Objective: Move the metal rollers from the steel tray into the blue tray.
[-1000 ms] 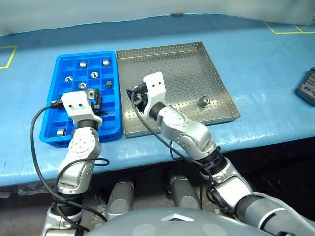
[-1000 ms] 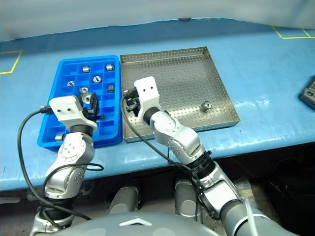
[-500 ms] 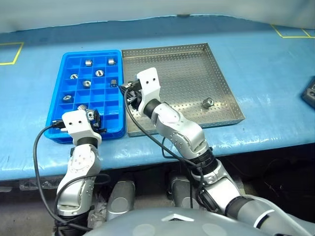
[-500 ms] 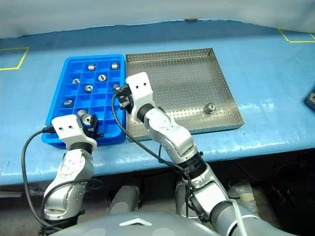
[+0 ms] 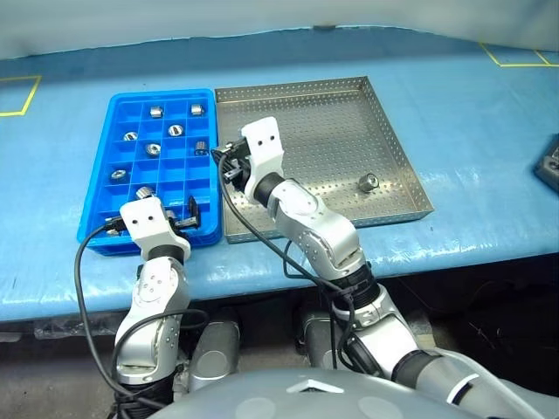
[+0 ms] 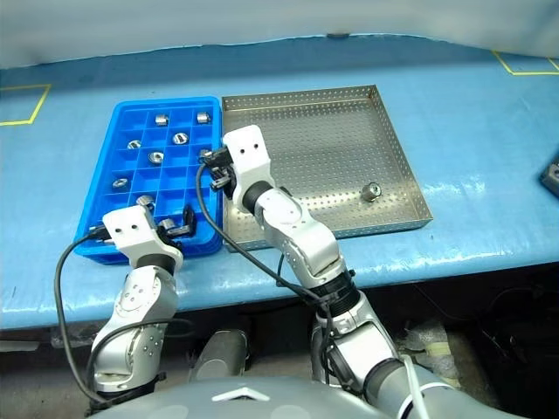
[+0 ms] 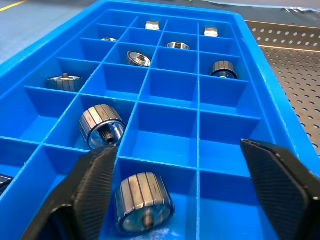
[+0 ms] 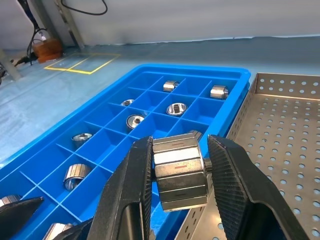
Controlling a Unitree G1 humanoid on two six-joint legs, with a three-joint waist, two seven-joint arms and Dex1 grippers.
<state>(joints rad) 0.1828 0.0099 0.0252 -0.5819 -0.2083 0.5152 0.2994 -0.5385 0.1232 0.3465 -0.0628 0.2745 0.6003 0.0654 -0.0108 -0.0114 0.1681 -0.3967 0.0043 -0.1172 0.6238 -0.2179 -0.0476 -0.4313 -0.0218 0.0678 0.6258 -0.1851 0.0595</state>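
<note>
A metal roller [image 8: 180, 172] is clamped between the right gripper [image 8: 180, 175] fingers, left of centre in the head views, over the seam between the blue tray [image 5: 112, 113] and the steel tray [image 5: 384, 122]. The left gripper [image 7: 185, 195] is spread wide and empty at the blue tray's lower edge, a roller [image 7: 143, 202] lying below it. One more [image 5: 366, 182] is left in the steel tray. No writing is legible.

Bright blue plastic marks the blue tray [image 5: 96, 209], its grid of square compartments the same solid blue as its rim. Ahead of the left claw [image 7: 185, 175], whose black fingers [image 7: 92, 182] carry a fine cross-hatched texture, the metal rollers [image 7: 142, 200] gleam silver with dark lengthwise grooves. Another silver roller [image 8: 180, 172] sits between the right claw's [image 8: 179, 186] ribbed black fingers. Beside that claw, the steel tray [image 5: 397, 153] is silvery grey, dotted with rows of tiny holes. The table [image 5: 472, 96] is pale blue, with yellow tape lines [image 5: 17, 100].
</note>
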